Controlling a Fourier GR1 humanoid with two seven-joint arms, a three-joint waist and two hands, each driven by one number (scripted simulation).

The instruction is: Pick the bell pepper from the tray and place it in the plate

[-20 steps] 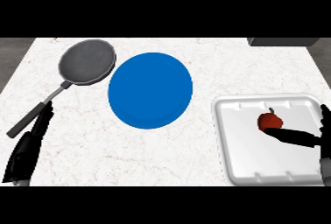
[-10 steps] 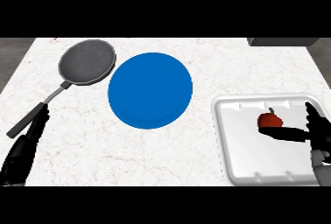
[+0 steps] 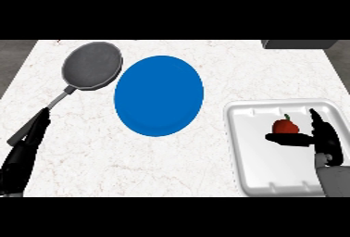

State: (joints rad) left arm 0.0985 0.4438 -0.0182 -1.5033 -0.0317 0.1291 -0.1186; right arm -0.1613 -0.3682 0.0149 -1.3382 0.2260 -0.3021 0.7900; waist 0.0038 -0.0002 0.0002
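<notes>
A small red bell pepper (image 3: 285, 125) with a green stem stands in the white tray (image 3: 254, 155) at the right. My right hand (image 3: 324, 137) is over the tray beside the pepper, fingers straight to the pepper's right and the thumb reaching left just below it. The hand is open and does not hold the pepper. The blue plate (image 3: 159, 95) lies at the counter's middle, left of the tray, with nothing on it. My left hand (image 3: 30, 139) rests open near the left edge, fingers pointing up.
A grey frying pan (image 3: 92, 65) lies at the back left, its handle running down toward my left hand. A dark object (image 3: 298, 44) sits at the counter's back right corner.
My right hand has swung up and inward, its fingers now pointing up beside the pepper and the thumb under it. The pepper and the plate have stayed put; the left hand has shifted a little.
</notes>
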